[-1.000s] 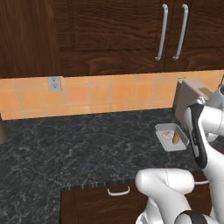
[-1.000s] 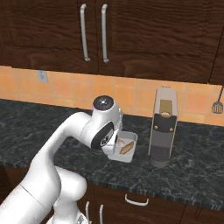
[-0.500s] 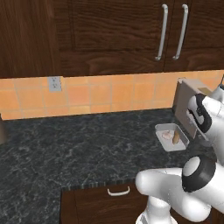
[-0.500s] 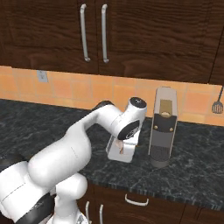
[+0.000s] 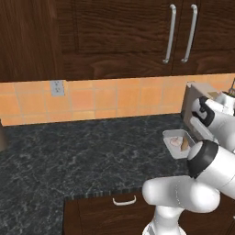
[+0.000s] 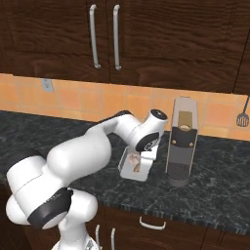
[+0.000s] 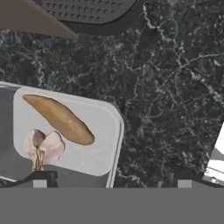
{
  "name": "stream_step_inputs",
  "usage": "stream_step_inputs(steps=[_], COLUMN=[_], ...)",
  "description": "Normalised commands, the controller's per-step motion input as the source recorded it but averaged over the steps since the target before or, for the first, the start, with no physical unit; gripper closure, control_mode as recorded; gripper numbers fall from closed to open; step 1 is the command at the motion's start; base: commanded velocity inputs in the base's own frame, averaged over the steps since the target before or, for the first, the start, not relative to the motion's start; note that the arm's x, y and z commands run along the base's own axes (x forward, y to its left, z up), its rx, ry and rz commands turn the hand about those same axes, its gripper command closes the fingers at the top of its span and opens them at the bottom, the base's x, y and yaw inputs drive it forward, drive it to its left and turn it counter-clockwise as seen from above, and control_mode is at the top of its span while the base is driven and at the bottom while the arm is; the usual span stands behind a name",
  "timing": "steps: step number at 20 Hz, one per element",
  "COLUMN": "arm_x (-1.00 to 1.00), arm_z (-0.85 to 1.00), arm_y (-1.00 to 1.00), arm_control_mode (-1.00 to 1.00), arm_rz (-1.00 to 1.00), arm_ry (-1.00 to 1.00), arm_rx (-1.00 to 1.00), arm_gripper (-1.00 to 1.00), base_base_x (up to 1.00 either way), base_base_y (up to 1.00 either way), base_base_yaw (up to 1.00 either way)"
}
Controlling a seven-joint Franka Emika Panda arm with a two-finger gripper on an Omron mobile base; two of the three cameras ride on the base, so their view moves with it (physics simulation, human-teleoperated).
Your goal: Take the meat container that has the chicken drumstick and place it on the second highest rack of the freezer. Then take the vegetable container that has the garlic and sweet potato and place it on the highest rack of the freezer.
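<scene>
A dark speckled counter [image 6: 215,195] was seen running under wood cabinets [image 6: 146,34], with a tall grey coffee machine [image 6: 181,141] stood on it. Just beside the machine, on the arm's side, the vegetable container [image 7: 94,148] was sat flat on the stone — a pale tray with the sweet potato [image 7: 59,119] laid diagonally and the garlic [image 7: 43,146] beside it. The gripper [image 7: 111,183] was held right above the tray's edge, fingers spread wide with nothing between them.

Risk-wise: only 1 fingertip looked lined up over the tray, the other over bare counter, so the rim could get clipped and the tray shoved into the coffee machine. Also — this is the veg tray, and the drumstick one is meant to be moved first, so the order could get messed up.
</scene>
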Motion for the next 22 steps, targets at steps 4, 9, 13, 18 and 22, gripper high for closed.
stream_step_inputs(steps=[4, 9, 13, 18, 22], arm_x=[0.0, 0.05, 0.22, 0.26, 0.07], arm_z=[-0.63, -0.52, -0.38, -0.32, -0.33], arm_y=[0.4, 0.05, -0.01, 0.0, 0.0], arm_control_mode=[-1.0, -1.0, -1.0, -1.0, -1.0], arm_rz=[0.0, -0.02, 0.0, 0.0, 0.0], arm_ry=[0.0, 0.0, 0.0, 0.0, 0.01], arm_rx=[-0.11, -0.07, -0.01, 0.0, 0.0], arm_gripper=[-1.0, -1.0, -1.0, -1.0, -1.0], base_base_x=[0.0, 0.0, 0.0, 0.0, 0.0], base_base_y=[0.0, 0.0, 0.0, 0.0, 0.0], base_base_yaw=[0.0, 0.0, 0.0, 0.0, 0.0])
